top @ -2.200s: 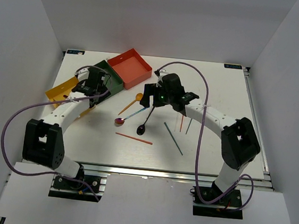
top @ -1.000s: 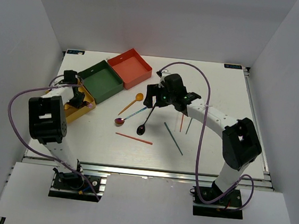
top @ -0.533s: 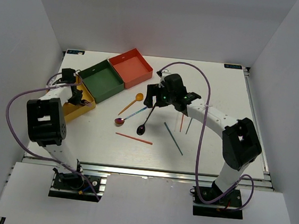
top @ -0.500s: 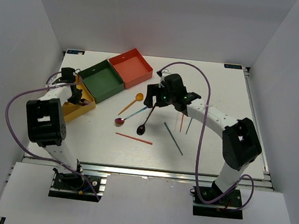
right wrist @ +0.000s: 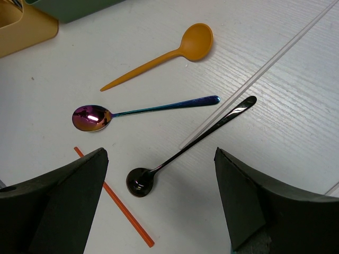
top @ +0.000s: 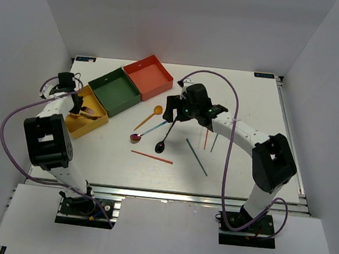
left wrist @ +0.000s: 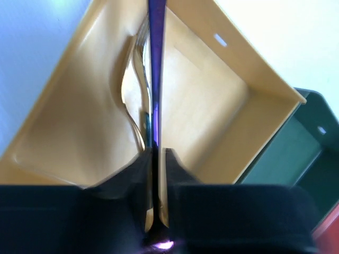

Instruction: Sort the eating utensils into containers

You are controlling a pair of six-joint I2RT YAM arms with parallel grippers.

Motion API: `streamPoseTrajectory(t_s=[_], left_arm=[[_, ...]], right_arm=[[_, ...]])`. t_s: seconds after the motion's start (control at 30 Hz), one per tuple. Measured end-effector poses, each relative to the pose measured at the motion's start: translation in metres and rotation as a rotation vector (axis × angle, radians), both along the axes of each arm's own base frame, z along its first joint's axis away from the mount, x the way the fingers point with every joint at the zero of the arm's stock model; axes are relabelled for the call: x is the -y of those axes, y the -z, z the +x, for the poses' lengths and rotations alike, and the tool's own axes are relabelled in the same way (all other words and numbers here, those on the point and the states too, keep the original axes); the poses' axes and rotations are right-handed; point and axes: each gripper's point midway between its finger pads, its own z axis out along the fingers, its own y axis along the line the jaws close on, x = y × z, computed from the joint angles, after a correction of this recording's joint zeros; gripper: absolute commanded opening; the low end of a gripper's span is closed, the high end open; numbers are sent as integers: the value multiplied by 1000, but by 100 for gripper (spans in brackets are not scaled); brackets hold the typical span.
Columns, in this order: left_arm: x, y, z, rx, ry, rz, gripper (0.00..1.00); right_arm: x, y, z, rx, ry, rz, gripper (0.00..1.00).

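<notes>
The left gripper (left wrist: 157,159) is just letting go of a thin purple handle (left wrist: 156,79) that reaches over the yellow box (left wrist: 212,106); forks (top: 87,111) lie in this box; the right gripper (right wrist: 159,159) is wide open and empty, above the black spoon (right wrist: 196,140), iridescent spoon (right wrist: 151,108) and gold spoon (right wrist: 151,64) on the table (right wrist: 296,132).

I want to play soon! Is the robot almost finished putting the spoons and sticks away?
Not nearly. Done: some forks lie in the yellow box. In hand: the left pincer is just letting an iridescent piece go into that box. Left: the gold spoon, iridescent spoon, black spoon and several chopsticks lie on the table near the open right pincer.
</notes>
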Motion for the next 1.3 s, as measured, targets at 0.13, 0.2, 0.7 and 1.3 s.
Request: streamPoseTrajectory(t_s=[0.13, 0.2, 0.7, 1.3], left_arm=[[-2, 3, 3, 8, -4, -3, 59], [-2, 5, 7, 17, -1, -9, 69], [40, -63, 37, 178, 309, 132, 98], [321, 0, 54, -144, 1645, 472, 88]], right_arm=[[0, -1, 0, 1, -2, 3, 86], [1, -2, -2, 1, -3, 5, 86], [19, -5, 3, -16, 101, 5, 89], [103, -47, -30, 45, 173, 11, 88]])
